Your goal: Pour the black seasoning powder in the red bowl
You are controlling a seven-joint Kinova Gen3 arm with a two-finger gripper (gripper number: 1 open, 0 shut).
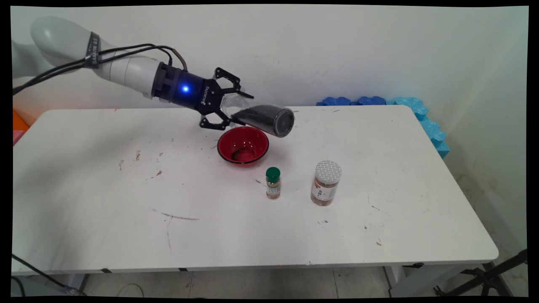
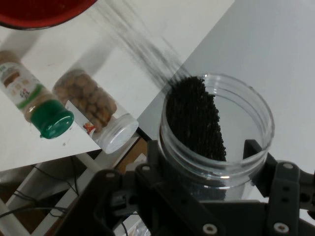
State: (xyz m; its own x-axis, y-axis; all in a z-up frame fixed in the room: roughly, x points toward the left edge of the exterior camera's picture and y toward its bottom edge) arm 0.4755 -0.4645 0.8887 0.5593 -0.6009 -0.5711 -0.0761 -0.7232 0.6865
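Note:
My gripper (image 1: 240, 110) is shut on a clear plastic jar (image 1: 265, 118) half full of black grains, held tilted with its open mouth to the left, just above a red bowl's (image 1: 229, 139) far rim. A small heap of black grains (image 1: 242, 155) lies in the bowl. In the hand view the jar (image 2: 216, 128) sits between the fingers (image 2: 152, 152), and a blurred stream of grains (image 2: 142, 54) runs from its rim toward the red bowl (image 2: 39, 12) at the top left.
On the white table (image 1: 105, 189), right of and nearer than the bowl, stand a small green-capped spice bottle (image 1: 273, 183) and a white-lidded jar of brown pieces (image 1: 325, 183). Blue foam blocks (image 1: 421, 113) line the table's far right corner.

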